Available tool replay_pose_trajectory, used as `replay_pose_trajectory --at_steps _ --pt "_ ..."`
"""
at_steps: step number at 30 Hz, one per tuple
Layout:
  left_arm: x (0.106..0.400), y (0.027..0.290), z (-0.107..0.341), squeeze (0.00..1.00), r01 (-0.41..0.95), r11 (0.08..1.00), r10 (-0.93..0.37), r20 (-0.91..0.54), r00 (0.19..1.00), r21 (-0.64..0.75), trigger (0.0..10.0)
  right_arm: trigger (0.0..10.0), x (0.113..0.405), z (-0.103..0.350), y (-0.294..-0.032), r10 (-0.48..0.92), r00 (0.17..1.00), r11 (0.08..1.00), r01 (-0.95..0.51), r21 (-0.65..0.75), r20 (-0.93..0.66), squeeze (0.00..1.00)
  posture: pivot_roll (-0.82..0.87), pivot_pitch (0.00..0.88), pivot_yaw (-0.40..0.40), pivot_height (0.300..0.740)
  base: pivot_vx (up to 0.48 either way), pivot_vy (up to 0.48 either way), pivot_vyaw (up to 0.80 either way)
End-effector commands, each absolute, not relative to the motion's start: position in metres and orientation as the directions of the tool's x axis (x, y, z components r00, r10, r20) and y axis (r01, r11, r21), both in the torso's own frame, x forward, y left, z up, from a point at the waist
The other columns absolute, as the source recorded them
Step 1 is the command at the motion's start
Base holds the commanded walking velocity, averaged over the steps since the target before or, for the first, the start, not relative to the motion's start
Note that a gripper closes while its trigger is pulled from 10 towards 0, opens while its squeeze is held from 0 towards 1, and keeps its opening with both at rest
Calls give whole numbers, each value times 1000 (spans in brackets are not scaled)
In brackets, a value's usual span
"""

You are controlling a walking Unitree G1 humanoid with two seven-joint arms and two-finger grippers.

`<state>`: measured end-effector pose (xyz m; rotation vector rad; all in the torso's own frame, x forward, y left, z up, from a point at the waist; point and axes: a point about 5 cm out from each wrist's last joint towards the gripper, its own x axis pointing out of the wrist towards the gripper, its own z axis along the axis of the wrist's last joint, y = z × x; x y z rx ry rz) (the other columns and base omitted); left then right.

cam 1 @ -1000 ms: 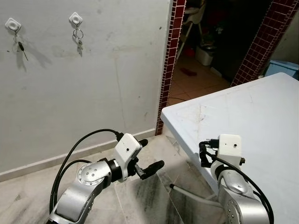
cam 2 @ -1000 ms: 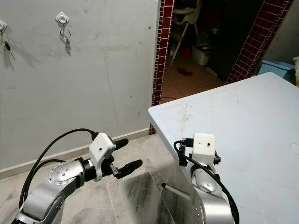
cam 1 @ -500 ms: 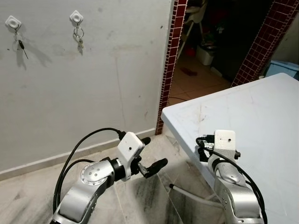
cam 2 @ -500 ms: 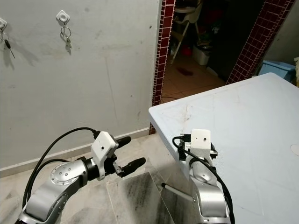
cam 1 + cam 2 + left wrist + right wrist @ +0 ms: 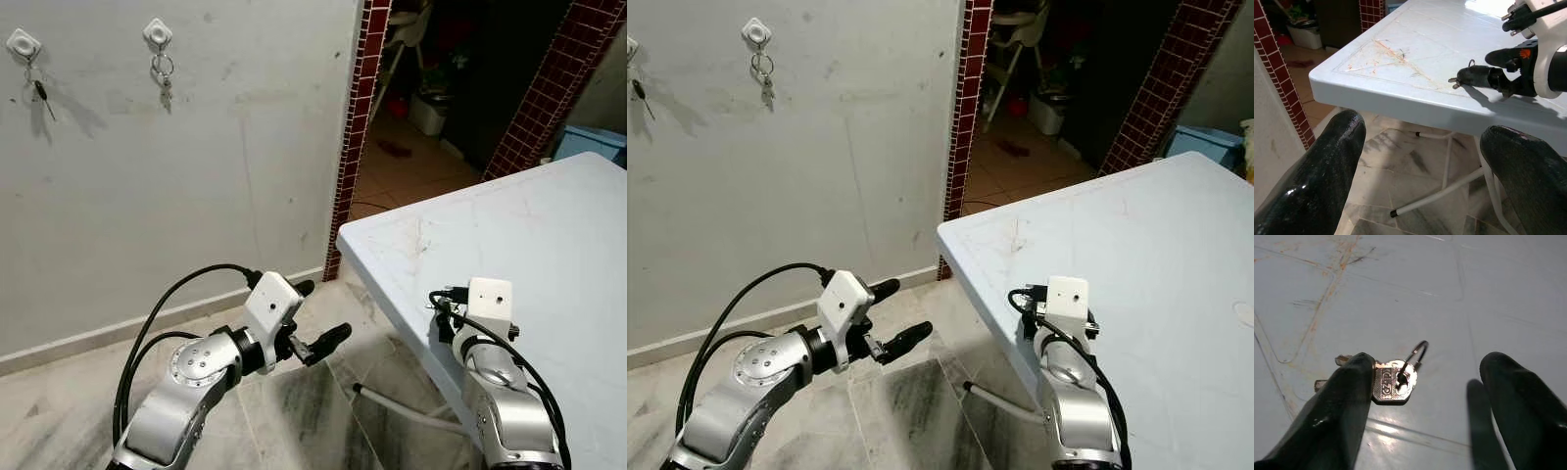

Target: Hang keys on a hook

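Here right pincer [image 5: 1420,396] spread wide over flat silver keys [image 5: 1393,382], wire ring, scuffed white table [image 5: 1498,293]; left pincer [image 5: 1420,166] open too.

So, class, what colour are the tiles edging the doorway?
Dark red tiles, clearest in the left eye view.

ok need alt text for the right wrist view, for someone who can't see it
A small bunch of silver keys on a ring lies on the scuffed white table, framed by the right gripper, whose two black fingers are spread open. One finger is right beside the keys, partly covering them; the other stands apart.
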<state>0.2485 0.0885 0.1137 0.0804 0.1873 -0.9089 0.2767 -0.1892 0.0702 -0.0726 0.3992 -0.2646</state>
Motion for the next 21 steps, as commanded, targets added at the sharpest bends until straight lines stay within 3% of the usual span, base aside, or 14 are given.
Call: replay_pose_trajectory --at_steps 1,21 --pt "248 87 119 0 793 609 -779 -177 601 12 10000 0 279 70 -191 -269 888 963 247 -107 -372 0 62 10 -93 740 0 0 0" --pt "250 88 119 0 787 617 -773 -177 610 17 10000 0 281 66 -193 -272 889 962 254 -97 -368 0 62 9 -94 740 0 0 0"
